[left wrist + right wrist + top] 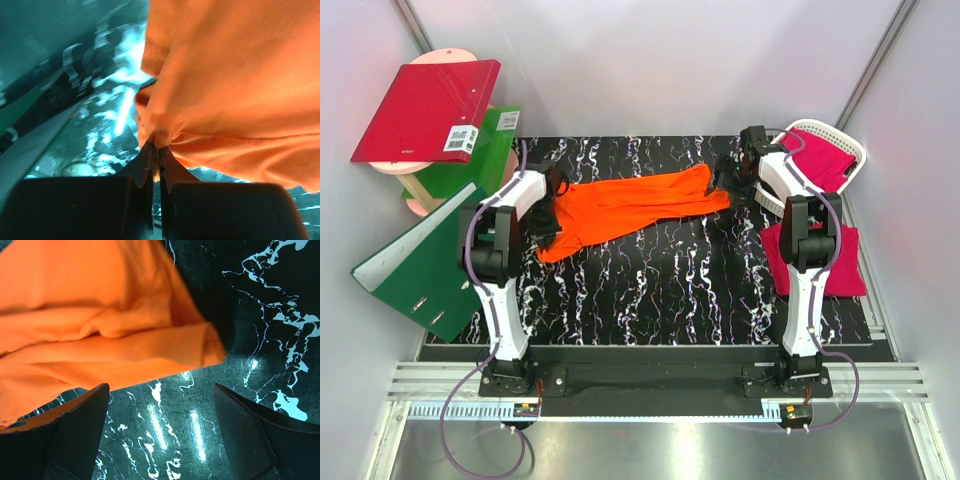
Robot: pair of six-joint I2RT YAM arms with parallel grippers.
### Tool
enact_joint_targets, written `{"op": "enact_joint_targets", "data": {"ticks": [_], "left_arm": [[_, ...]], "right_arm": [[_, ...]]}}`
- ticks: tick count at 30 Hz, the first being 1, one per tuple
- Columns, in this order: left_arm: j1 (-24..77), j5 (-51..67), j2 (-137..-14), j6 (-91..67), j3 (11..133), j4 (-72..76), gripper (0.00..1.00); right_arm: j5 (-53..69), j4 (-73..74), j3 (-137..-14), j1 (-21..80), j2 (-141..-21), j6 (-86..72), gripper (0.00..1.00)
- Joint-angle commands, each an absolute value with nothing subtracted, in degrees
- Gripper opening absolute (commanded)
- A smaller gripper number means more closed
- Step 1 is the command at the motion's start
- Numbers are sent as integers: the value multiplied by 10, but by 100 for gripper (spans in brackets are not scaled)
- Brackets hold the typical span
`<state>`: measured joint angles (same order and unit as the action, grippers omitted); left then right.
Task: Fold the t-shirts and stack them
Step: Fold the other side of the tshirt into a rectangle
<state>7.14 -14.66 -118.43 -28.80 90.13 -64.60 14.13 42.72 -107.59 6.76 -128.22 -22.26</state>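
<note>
A bright orange t-shirt (630, 205) lies stretched across the black marbled table (670, 290), crumpled lengthwise. My left gripper (548, 212) is at its left end, shut on a pinch of the orange t-shirt (225, 85); the cloth bunches right at the fingertips (149, 150). My right gripper (733, 180) hangs over the shirt's right end, open, with the orange hem (125, 340) just beyond its fingers (85, 425) and bare table between them. A magenta-pink t-shirt (820, 262) lies folded at the right edge, another (817, 158) sits in the white basket.
A white lattice basket (848, 150) stands at the back right. A red ring binder (425, 110) rests on a stand at the back left, a green binder (420, 265) leans at the table's left edge, another green one (485, 155) behind it.
</note>
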Motion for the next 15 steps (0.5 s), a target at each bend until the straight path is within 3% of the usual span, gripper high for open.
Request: {"op": "enact_joint_targets", "data": {"ticks": [1, 3, 4, 6, 7, 15], "left_arm": [[59, -184, -1137, -291, 874, -644, 0], [57, -176, -1143, -282, 867, -643, 2], [57, -172, -1145, -278, 866, -644, 15], [59, -167, -1141, -278, 855, -642, 63], [60, -171, -1136, -278, 853, -640, 99], [105, -221, -1059, -272, 853, -651, 99]], "right_arm": [[138, 417, -1074, 69, -1247, -218, 92], [136, 416, -1072, 70, -1247, -219, 92], [135, 415, -1072, 69, -1247, -218, 92], [135, 414, -1072, 70, -1246, -218, 93], [133, 412, -1073, 69, -1245, -218, 93], [138, 384, -1114, 70, -1277, -225, 93]]}}
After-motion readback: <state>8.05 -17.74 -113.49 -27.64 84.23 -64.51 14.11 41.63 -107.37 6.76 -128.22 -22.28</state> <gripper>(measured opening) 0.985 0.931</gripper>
